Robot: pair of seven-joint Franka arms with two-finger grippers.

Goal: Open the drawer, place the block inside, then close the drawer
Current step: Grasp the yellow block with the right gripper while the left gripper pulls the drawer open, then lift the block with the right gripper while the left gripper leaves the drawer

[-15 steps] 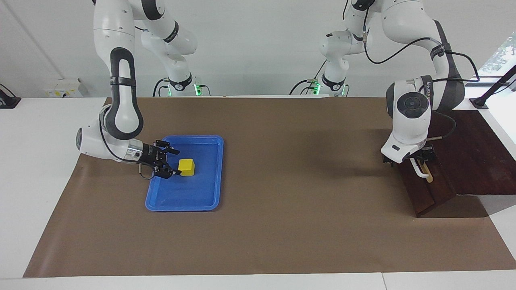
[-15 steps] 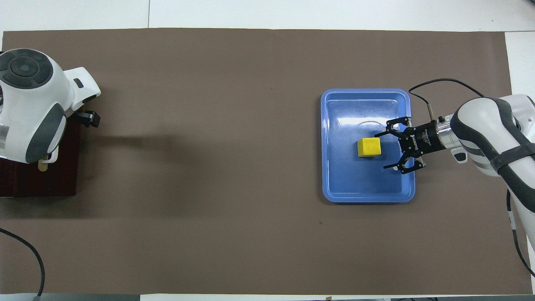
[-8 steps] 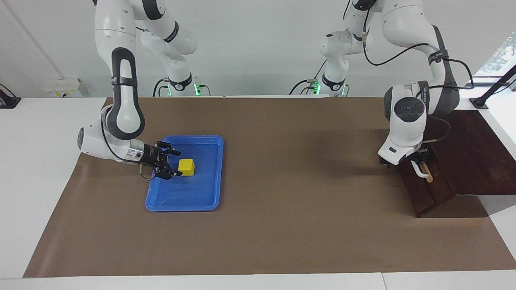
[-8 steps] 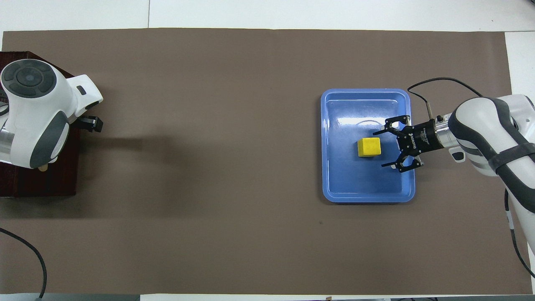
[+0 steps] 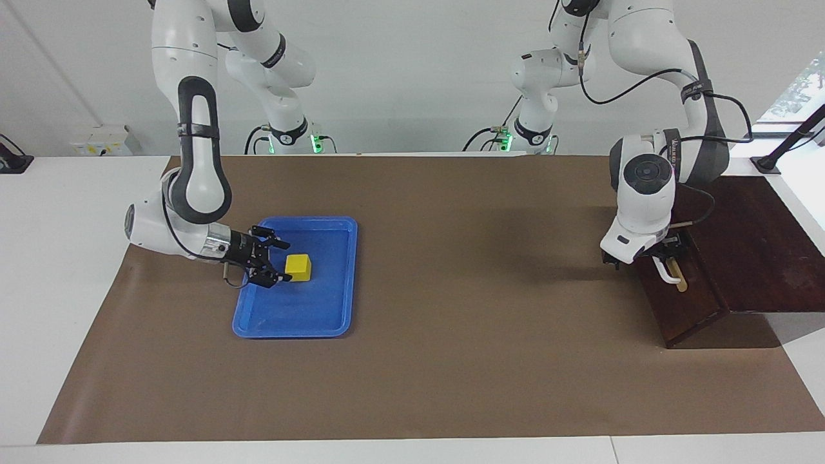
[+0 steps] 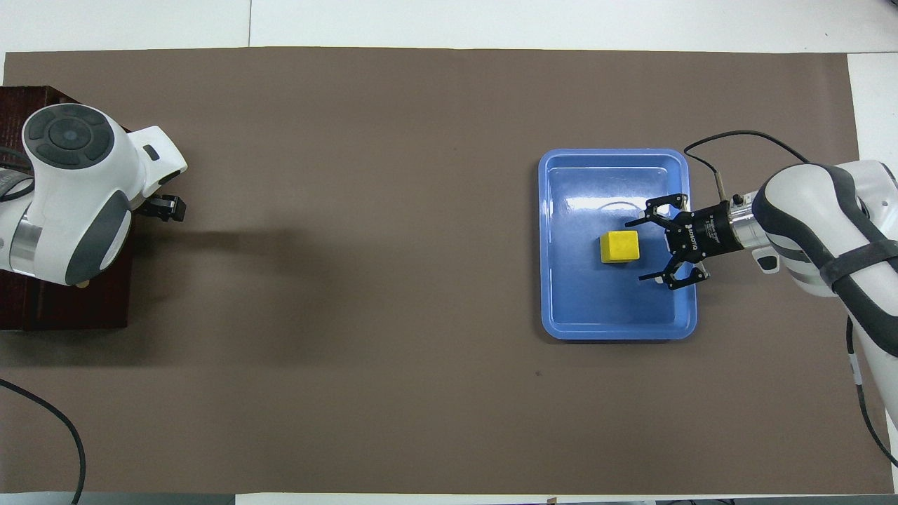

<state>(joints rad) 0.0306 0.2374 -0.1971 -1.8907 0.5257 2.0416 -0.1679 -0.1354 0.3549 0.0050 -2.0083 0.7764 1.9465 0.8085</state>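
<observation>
1. Right gripper (image 5: 281,261) spread wide, low in the blue tray (image 5: 335,283); yellow block (image 5: 298,267) just ahead of its tips, not held (lined up for a side grab).
2. Left gripper (image 5: 659,256) at the drawer (image 5: 686,303) handle (image 5: 667,273); fingers wide open. Drawer looks shut.

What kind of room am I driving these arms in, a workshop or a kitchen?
Neither, most likely: it looks like a robotics lab bench. A brown mat covers a white table against a bare white wall, and the only props are a blue tray, a yellow block and a drawer.
</observation>
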